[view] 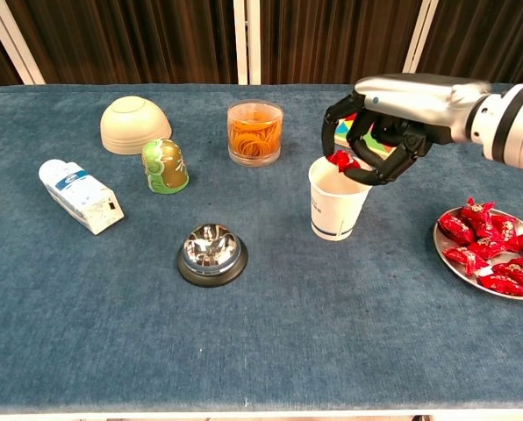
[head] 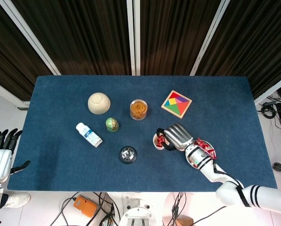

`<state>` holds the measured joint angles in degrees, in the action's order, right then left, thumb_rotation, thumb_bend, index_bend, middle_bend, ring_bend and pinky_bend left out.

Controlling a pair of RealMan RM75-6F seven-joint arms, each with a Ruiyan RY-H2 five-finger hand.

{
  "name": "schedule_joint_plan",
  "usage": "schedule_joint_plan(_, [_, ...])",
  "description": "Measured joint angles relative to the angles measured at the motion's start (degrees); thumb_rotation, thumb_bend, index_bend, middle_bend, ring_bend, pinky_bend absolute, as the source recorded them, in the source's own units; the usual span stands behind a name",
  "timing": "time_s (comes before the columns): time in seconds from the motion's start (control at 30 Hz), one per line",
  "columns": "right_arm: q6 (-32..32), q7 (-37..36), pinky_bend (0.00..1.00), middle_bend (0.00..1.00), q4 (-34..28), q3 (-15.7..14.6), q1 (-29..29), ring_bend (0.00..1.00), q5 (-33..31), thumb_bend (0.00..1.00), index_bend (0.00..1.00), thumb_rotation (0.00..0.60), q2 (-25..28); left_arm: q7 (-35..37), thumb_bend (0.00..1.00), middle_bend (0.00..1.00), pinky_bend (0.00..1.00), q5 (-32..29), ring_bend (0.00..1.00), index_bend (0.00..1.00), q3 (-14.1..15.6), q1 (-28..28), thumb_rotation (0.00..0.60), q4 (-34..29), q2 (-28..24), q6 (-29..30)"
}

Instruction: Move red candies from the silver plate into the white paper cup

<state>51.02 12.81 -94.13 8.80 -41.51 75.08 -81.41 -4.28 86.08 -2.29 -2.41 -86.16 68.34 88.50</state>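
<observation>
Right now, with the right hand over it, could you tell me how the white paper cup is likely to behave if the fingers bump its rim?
The white paper cup looks thin-walled and, from the head view, holds little, so it is probably light and may slide or tip. It stands taller than its narrow base, which favours tipping. The right hand holds a red candy just above the rim, so a low release risks contact.
</observation>
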Motion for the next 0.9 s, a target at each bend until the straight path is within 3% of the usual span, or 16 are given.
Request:
schedule_joint_plan(0.2, [1.45,-0.46,1.00,0.80,1.38,-0.34,-0.04,0.96,0.91,0.37,0.33,0.600,-1.42,0.51,0.00,0.06,0.00,-0.13,0.00,0.09,0.11,0.51,0.600,0.56,0.09,0.55])
schedule_joint_plan(0.43, [6.69,-2.94,1.00,0.80,-0.70,-1.95,2.81,0.96,5.38,0.36,0.39,0.600,2.25,1.41,0.00,0.06,0.00,0.18,0.00,0.09,0.26,0.93,0.600,1.21,0.11,1.18])
schedule_joint_plan(0.57, [10.38,-2.53,1.00,0.80,-1.59,-5.86,6.61,0.96,9.02,0.37,0.44,0.600,7.47,1.60,0.00,0.06,0.00,0.37,0.00,0.09,0.43,1.19,0.600,1.27,-0.06,1.42])
schedule_joint_plan(0.7, [10.63,-1.30,1.00,0.80,-0.87,-10.43,9.72,0.96,9.88,0.37,0.45,0.600,9.44,1.36,0.00,0.06,0.00,0.38,0.00,0.09,0.48,1.39,0.600,0.93,-0.20,1.60])
schedule_joint_plan(0.9, [7.69,-2.18,1.00,0.80,2.20,-12.73,11.26,0.96,9.33,0.37,0.46,0.600,9.00,0.56,0.00,0.06,0.00,0.76,0.00,0.09,0.52,1.25,0.600,0.18,-0.22,1.53])
